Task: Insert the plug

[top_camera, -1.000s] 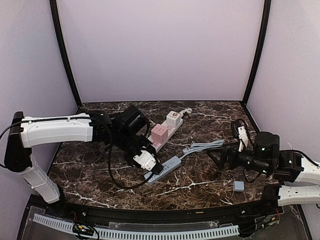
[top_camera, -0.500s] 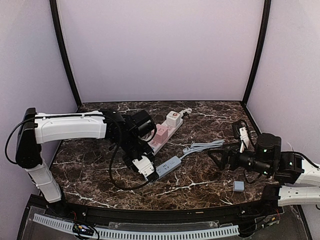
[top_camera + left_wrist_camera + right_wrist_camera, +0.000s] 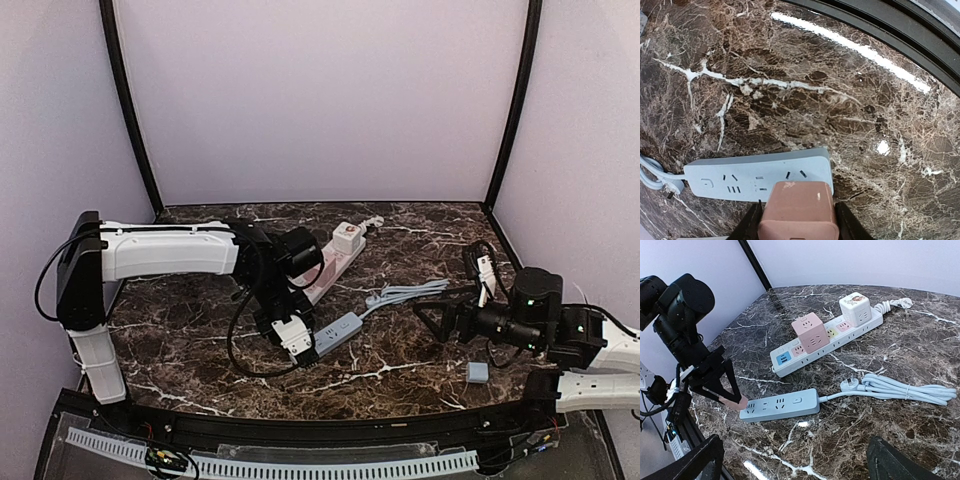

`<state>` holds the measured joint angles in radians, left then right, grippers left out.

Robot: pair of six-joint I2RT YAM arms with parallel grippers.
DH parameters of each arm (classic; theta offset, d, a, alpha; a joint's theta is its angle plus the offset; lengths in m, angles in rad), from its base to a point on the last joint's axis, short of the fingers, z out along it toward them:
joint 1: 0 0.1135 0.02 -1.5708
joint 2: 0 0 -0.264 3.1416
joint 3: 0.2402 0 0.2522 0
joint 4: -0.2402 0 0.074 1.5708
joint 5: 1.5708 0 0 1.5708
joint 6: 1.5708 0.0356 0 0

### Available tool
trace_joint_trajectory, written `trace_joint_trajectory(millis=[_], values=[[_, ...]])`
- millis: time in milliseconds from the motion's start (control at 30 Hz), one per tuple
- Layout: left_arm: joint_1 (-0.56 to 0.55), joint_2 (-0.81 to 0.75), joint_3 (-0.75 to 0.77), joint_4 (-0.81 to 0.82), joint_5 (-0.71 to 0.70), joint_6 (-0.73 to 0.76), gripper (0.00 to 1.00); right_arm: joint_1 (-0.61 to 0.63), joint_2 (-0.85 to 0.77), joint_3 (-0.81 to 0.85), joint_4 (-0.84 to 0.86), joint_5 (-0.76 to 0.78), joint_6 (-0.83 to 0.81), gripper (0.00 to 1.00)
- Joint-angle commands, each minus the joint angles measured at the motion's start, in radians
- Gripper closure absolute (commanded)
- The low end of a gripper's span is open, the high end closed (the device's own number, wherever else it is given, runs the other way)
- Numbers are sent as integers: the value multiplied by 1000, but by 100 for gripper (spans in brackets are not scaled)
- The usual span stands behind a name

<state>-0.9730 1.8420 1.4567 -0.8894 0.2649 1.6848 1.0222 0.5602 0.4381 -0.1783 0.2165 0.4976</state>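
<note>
Alignment step: your left hand (image 3: 293, 335) grips the pink plug (image 3: 799, 210) over the grey power strip (image 3: 755, 177), at the end away from its cord, right hand (image 3: 428, 318) wide and empty; next, square prongs to a socket and press down

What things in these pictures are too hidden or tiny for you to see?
- Left wrist view: the pink plug in the left pincer covers its own prongs, so whether they touch the blue power strip is hidden.
- Right wrist view: the right pincer is cut off by the bottom edge; only two dark finger parts show.
- Top view: the small blue block is too tiny to identify.
</note>
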Motion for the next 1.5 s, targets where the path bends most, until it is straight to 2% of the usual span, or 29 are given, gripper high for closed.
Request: trace_joint_trajectory(millis=[0, 967, 1467], values=[[11, 28, 35, -55, -16, 25, 99, 6, -15, -17, 36, -11, -11, 1], [24, 71, 68, -55, 31, 49, 99, 7, -15, -29, 42, -20, -10, 1], [23, 96, 77, -63, -1, 42, 99, 6, -11, -32, 44, -20, -7, 1]])
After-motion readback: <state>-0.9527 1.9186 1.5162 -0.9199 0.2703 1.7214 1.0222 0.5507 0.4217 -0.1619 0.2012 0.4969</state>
